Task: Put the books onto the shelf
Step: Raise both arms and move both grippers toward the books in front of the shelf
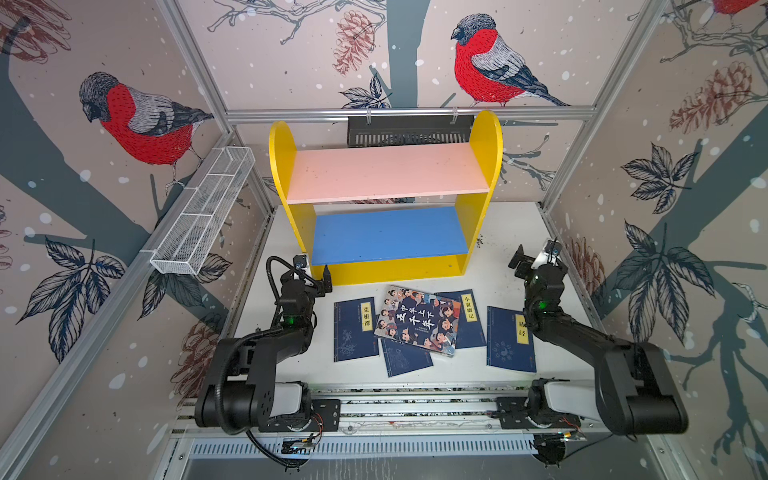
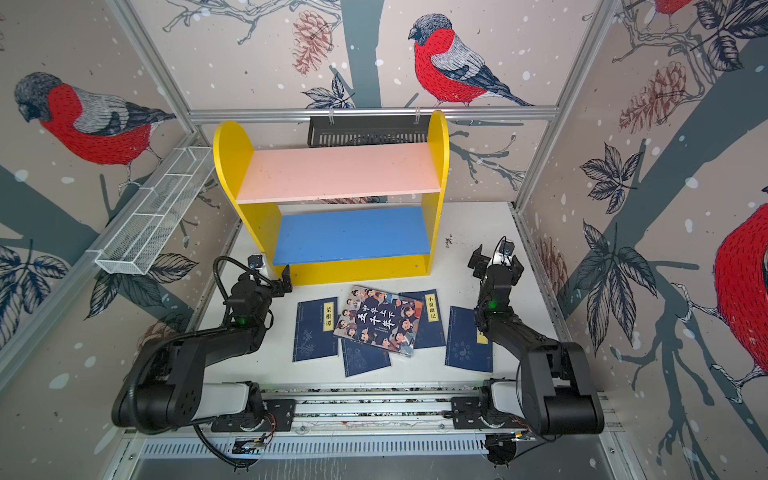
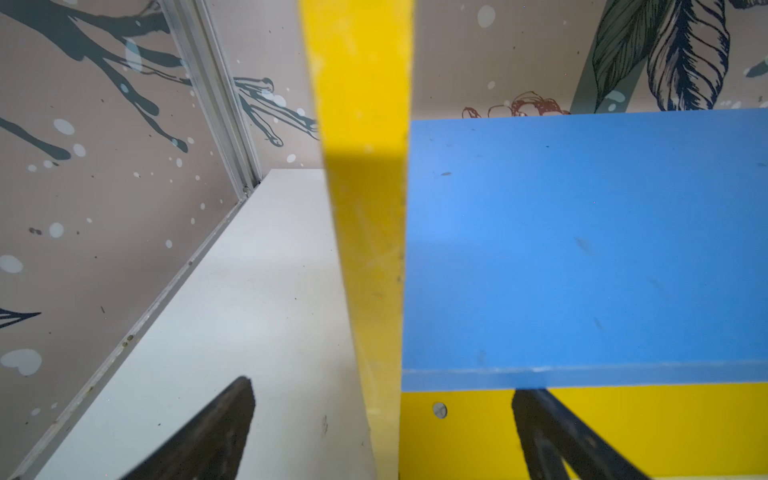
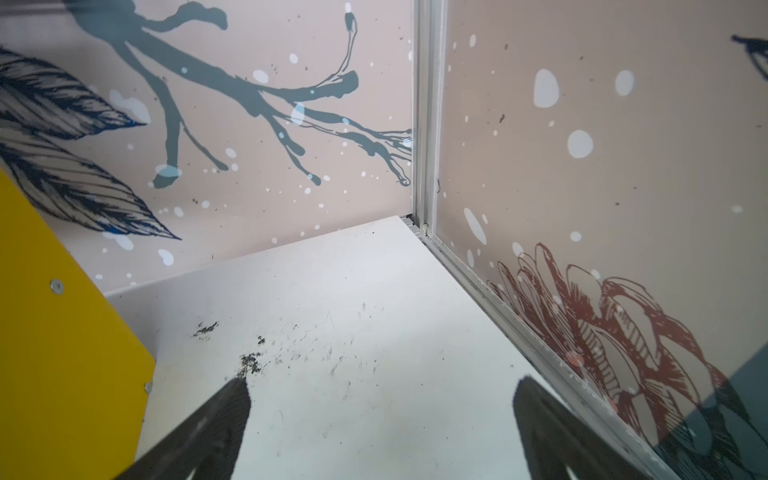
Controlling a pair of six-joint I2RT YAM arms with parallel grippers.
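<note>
Five books all flat on the white bench (image 1: 511, 232), in front of the shelf (image 1: 282, 166), between the two arms. Shelf stands at the back middle; its pink upper board (image 1: 386, 170) and blue lower board (image 1: 388, 235) are both bare. Cartoon-cover book (image 1: 417, 321) lies tilted on top, overlapping a navy book at its near side (image 1: 405, 359) and a navy book at its right (image 1: 469, 320) whose yellow label shows. Another navy book (image 1: 355, 330) lies just beside it on the left, face up. The rightmost navy book (image 1: 511, 340) lies apart from the pile, with the right arm crossing over its edge in both top views. Left pincer (image 1: 316, 276) is spread wide and holds nothing, low at the shelf's front left corner; in the left wrist view one finger (image 3: 224, 419) is over bare bench outside the yellow side panel, the other (image 3: 540, 419) in front of the yellow base under the blue board. Right pincer (image 1: 538, 259) is also spread wide and holds nothing, over scuffed bare bench right of the shelf, near the side wall. White wire basket (image 1: 203, 212) hangs on the left wall, black slotted tray (image 1: 409, 131) behind the shelf.
</note>
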